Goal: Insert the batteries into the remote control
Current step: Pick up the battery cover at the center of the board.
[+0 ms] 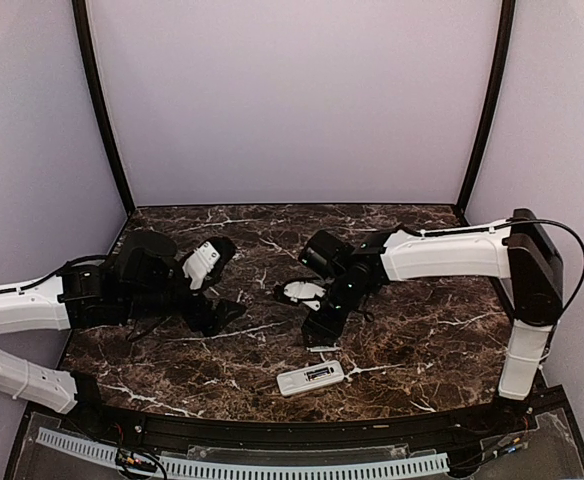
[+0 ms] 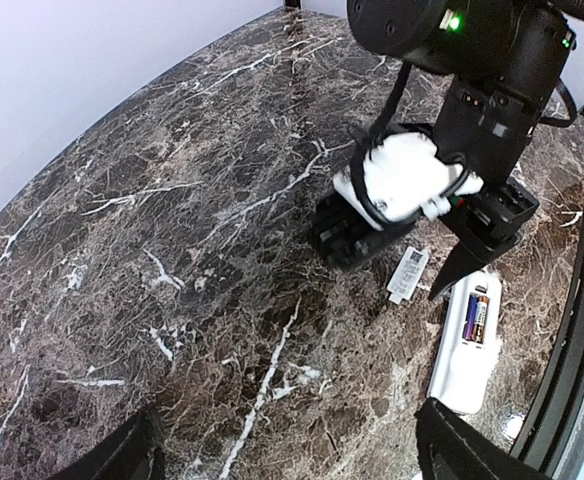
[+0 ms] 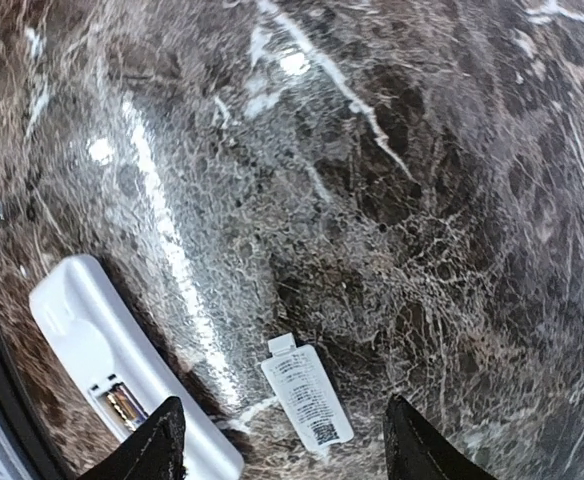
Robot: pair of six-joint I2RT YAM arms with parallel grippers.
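From above, the remote control (image 1: 310, 378) lies back-up on the marble table (image 1: 432, 330), its dark recess facing the ceiling. Just beyond it sits a small white cover piece (image 1: 324, 349), and the right gripper (image 1: 322, 325) hangs over that piece. The left gripper (image 1: 230, 285) is well off to the remote's left.

Through the left wrist camera, the batteries (image 2: 477, 318) show inside the recess, at the end of the remote nearest the cover. It looks like a pair side by side, though I can't be sure of the count. The left arm's own fingers (image 2: 122, 455) are spread wide with only marble between them.

The right wrist camera looks straight down. The cover lies just beside the remote, a narrow strip of table between them. The right fingers (image 3: 162, 440) are parted too, holding nothing.

To my eye the loading itself is done or nearly so, and the step in hand is getting the cover. Next, the right gripper would have to come down on that thin, flat piece. It offers little edge to pinch, so it needs a careful, low approach. The remote may want steadying when the cover goes on.
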